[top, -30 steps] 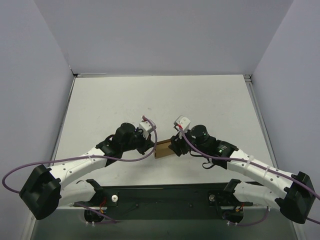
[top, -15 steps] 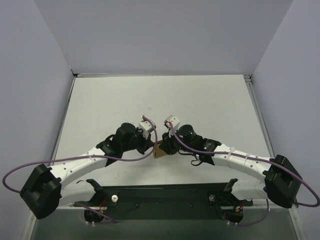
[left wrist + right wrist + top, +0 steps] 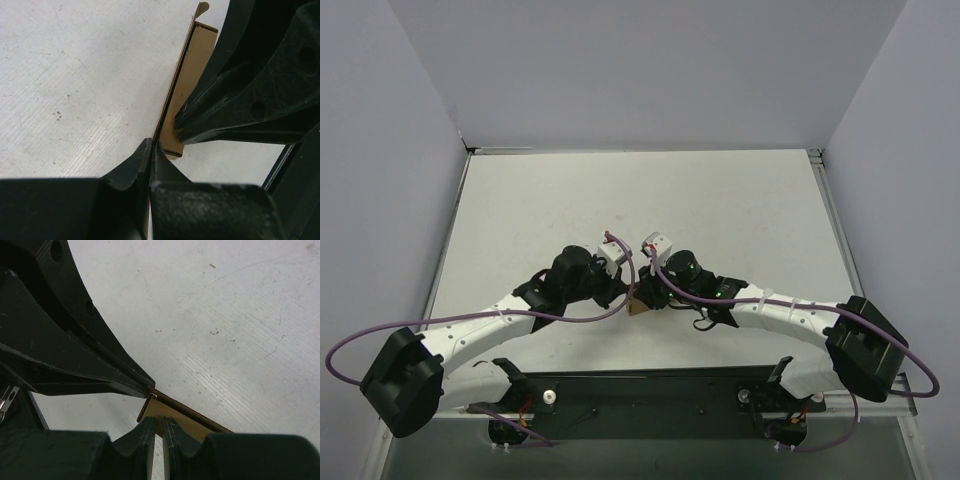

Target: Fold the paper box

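The paper box [image 3: 639,305] is a small brown cardboard piece held on edge between my two grippers, low at the middle of the table. In the left wrist view the paper box [image 3: 192,65] stands upright and thin. My left gripper [image 3: 151,146] is shut on its near lower edge. My right gripper [image 3: 159,422] is pinched on the edge of a brown panel [image 3: 187,421], with a narrow slit between its fingers. In the top view the left gripper [image 3: 624,290] and right gripper [image 3: 649,294] almost touch. Most of the box is hidden under them.
The white table [image 3: 620,200] has grey walls on the left, back and right. A black base rail [image 3: 640,385] runs along the near edge. Purple cables [image 3: 560,318] loop along both arms.
My right arm has swung left toward the left gripper, and the visible part of the box between them has shrunk. The left arm has stayed put.
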You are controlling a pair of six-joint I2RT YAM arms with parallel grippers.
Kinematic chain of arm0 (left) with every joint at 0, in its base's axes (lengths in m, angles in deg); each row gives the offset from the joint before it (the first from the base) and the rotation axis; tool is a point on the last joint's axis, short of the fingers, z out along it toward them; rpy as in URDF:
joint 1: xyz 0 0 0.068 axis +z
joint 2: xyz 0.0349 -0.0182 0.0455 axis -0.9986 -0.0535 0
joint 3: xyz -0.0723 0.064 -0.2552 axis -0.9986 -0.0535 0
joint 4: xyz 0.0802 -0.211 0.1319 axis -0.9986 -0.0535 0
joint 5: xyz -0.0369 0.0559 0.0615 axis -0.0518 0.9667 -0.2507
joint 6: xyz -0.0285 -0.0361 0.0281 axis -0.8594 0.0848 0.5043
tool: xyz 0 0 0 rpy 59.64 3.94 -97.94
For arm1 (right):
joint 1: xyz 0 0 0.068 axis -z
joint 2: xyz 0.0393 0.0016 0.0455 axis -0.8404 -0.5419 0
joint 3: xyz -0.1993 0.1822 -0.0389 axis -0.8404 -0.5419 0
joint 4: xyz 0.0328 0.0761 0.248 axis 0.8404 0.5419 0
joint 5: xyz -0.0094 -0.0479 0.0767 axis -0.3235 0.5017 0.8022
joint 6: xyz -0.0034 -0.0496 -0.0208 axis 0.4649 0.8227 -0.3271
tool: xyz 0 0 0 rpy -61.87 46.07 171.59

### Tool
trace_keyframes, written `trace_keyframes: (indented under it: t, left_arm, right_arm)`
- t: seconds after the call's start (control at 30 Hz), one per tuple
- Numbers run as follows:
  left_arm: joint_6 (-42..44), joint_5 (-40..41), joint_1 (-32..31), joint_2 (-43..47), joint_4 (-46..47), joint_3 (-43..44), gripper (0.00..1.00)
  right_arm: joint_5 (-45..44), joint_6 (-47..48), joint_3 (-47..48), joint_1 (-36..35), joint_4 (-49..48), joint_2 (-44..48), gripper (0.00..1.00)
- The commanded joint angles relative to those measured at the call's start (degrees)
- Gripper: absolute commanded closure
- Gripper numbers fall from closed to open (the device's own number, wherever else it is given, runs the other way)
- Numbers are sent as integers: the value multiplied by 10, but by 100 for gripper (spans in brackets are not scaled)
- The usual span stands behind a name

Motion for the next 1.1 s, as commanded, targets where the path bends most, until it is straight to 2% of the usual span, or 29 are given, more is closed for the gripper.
trace_keyframes:
  t: [0.0,0.4,0.6,0.9,1.0,1.07]
  left_arm:
    - [1,-1,-4,1,16,8,100]
    - [0,-9,-5,-3,23,8,100]
    - [-16,-8,-6,-8,38,6,100]
    - [-57,39,-17,-17,45,5,100]
    - [-58,45,-17,-27,38,6,100]
    - [-54,53,-16,-30,27,7,100]
  right_arm:
    - [-13,-2,24,-4,-36,-1,86]
    - [-22,8,40,-11,-17,-42,88]
    - [-83,7,61,-28,43,-62,91]
    - [-156,-19,79,-77,84,-104,93]
    - [-169,-42,83,-91,87,-110,93]
    - [-179,-54,79,-91,89,-103,88]
